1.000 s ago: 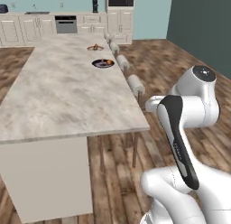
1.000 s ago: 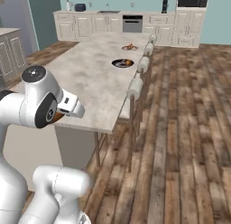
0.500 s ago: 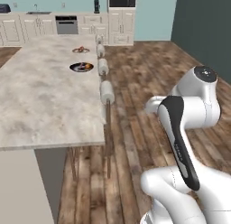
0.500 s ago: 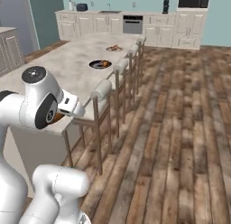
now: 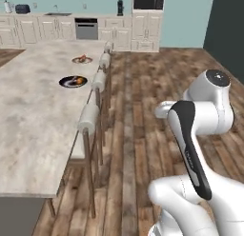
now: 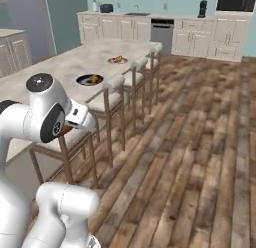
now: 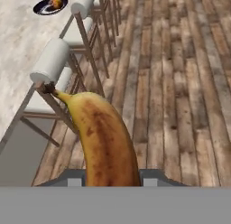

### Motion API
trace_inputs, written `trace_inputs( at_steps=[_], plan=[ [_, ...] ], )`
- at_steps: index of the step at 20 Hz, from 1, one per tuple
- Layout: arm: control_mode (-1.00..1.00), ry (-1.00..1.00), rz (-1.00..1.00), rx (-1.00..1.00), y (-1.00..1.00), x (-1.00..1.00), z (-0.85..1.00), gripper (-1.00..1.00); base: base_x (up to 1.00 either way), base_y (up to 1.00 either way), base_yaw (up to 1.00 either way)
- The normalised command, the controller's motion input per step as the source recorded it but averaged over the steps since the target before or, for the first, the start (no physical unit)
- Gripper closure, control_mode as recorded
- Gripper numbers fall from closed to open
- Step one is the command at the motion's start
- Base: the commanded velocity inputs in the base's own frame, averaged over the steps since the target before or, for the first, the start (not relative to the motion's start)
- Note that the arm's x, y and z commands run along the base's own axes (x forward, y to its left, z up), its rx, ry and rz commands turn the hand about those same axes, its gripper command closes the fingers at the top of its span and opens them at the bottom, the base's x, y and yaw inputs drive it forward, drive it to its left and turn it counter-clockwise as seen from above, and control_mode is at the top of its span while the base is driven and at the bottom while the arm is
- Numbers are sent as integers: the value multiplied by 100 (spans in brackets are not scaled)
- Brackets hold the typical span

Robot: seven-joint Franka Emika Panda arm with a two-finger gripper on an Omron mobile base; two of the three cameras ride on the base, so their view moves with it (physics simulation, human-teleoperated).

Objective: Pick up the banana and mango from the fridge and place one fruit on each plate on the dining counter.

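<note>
You have no readable writing, brand or label anywhere in these views. The long marbled table [image 5: 33,111] runs off toward 1 o'clock, with stools [image 5: 90,120] lined along its right edge over the wood floor [image 7: 180,83]. On it sit two plates well apart from your tool: the nearer dark plate [image 5: 73,81] carries the mango [image 7: 56,2], and the red-rimmed plate [image 5: 82,60] lies beyond it. In the hand view, your tool [image 7: 113,180] is clenched on the banana [image 7: 104,142], which rises from between its tips toward 11 o'clock, its stem pointing at the nearest stool.
</note>
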Motion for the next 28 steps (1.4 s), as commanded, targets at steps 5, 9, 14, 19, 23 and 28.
trace_inputs(
  at_steps=[5,9,14,19,23,28],
  plan=[
    [100,0,0,0,0,0,0,100,94,-100,43],
    [100,0,0,0,0,0,0,100,87,-97,60],
    [100,0,0,0,0,0,0,100,87,-95,62],
    [100,0,0,0,0,0,0,100,71,-100,58],
    [100,0,0,0,0,0,0,100,21,-100,46],
    [100,0,0,0,0,0,0,100,3,-100,39]
  ],
)
